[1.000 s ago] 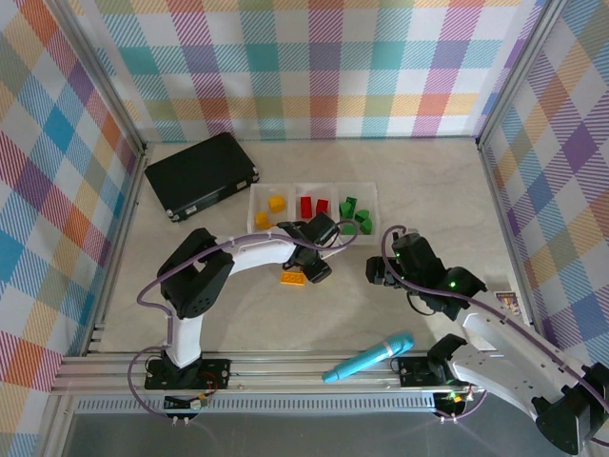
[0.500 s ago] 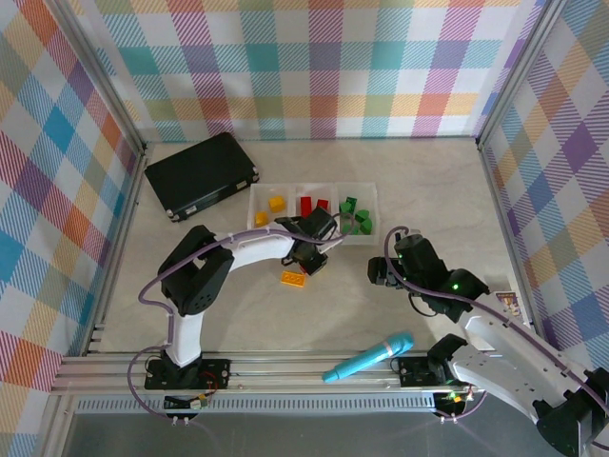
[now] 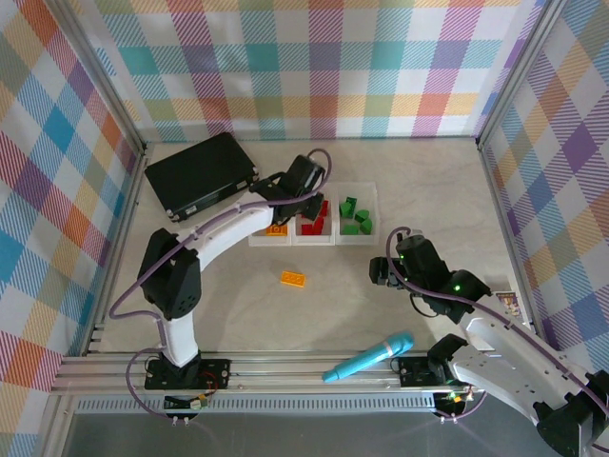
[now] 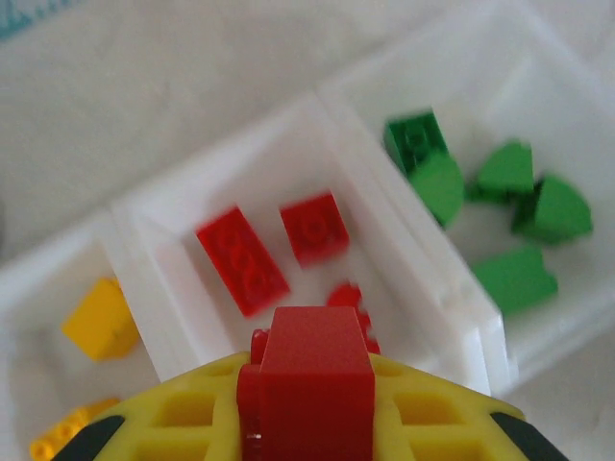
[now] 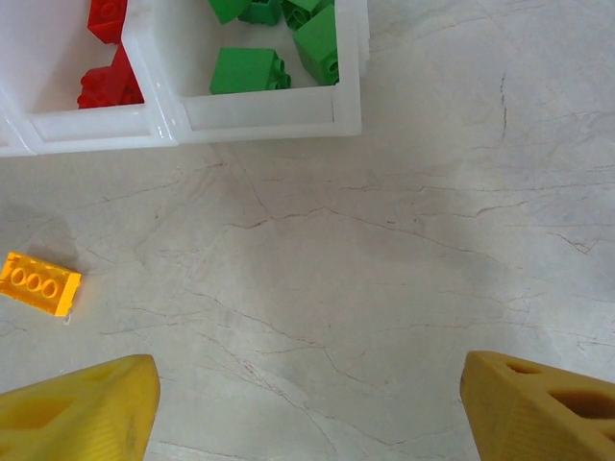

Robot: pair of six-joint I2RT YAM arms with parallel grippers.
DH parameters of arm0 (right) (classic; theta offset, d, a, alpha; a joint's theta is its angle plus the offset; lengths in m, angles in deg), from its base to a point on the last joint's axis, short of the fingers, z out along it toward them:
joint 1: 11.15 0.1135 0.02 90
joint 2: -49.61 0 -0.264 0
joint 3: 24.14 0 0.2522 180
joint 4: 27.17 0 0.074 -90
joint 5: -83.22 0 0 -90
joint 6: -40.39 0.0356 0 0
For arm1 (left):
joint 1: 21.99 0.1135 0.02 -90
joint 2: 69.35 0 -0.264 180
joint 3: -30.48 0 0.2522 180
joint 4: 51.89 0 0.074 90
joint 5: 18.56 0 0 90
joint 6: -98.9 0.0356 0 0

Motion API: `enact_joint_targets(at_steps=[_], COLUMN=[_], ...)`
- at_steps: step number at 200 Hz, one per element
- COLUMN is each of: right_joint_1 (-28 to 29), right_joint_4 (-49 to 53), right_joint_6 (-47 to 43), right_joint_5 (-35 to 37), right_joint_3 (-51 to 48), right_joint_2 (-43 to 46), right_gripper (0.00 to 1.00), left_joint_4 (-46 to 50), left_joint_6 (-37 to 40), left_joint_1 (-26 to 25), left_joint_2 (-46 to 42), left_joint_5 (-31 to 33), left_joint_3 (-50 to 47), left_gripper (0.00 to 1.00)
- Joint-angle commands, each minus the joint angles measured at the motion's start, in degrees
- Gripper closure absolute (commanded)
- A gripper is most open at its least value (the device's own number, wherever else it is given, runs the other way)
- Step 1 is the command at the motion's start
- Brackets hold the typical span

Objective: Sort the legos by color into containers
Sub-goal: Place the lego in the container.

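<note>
Having left the table in front of the row of three clear square plastic trays (image 3: pixel 314 239), the left gripper (image 3: pixel 306 202) is now hovering over the middle tray, clamping a small red studded brick (image 4: pixel 315 379). The wrist view is blurred, so how high it hangs is hard to judge. Red bricks (image 4: pixel 240 259) are lying in that middle tray, green bricks (image 4: pixel 480 202) in the right one and yellow bricks (image 4: pixel 96 322) in the left. A flat yellow-orange brick (image 3: pixel 293 278) is lying on the table just in front of the trays. The right gripper (image 3: pixel 380 271) is waiting near the trays' right front corner, fingers (image 5: pixel 86 408) spread wide, holding nothing.
</note>
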Motion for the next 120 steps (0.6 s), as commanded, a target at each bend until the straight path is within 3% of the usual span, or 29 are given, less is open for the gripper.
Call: enact_joint_targets(at_steps=[1,45,87,120], right_joint_1=[-0.56,-0.72,-0.92,-1.00], right_joint_4=[-0.44,1.17,2.02,2.26], right_joint_6=[-0.35,-1.65,-2.46,-2.03], right_joint_5=[-0.10,0.66,1.09,0.63], right_joint_3=[-0.69,-0.09,0.53,0.43], right_joint_2=[0.11,0.72,0.98,1.14], right_gripper=[0.18,0.17,0.17,0.17], left_joint_4=[5.20,7.76,6.34,2.41], left_joint_6=[-2.68,-7.48,-10.46,-10.76], left_joint_1=[0.80,2.77,3.49,3.40], left_joint_2=[6.36,13.38,12.79,5.23], left_joint_5=[5.38,6.62,3.71,0.78], left_joint_3=[5.86,12.28,10.52,4.57], left_gripper=[0.81,0.75,0.48,0.29])
